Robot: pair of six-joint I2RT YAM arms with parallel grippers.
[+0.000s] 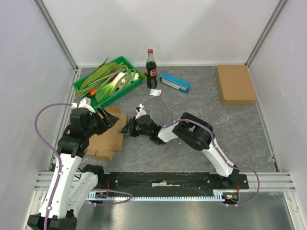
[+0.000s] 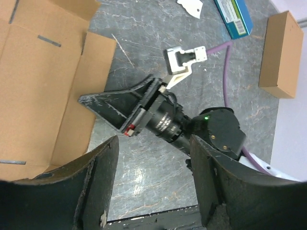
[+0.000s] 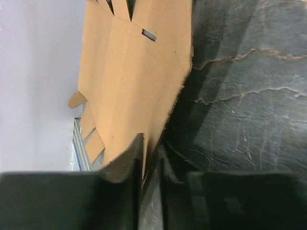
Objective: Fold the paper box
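Now paper box (image 3: 129, 81) edge sits between right claw (image 3: 149, 165) fingers.

Green vegetable tray (image 1: 125, 62), cola bottle (image 1: 151, 68), blue packet (image 1: 175, 82), folded carton (image 1: 235, 84).

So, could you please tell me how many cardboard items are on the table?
2: a flat unfolded box at the near left between the grippers, and a closed box at the far right.

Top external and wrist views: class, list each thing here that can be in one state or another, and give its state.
Paper box: unfolded, lying flat on the table.
Right gripper: closing on the paper box's edge.
Left gripper: open, holding nothing.
Cola bottle: upright, capped.
Green crate: holds leafy vegetables.
Second brown box: closed, lying flat.
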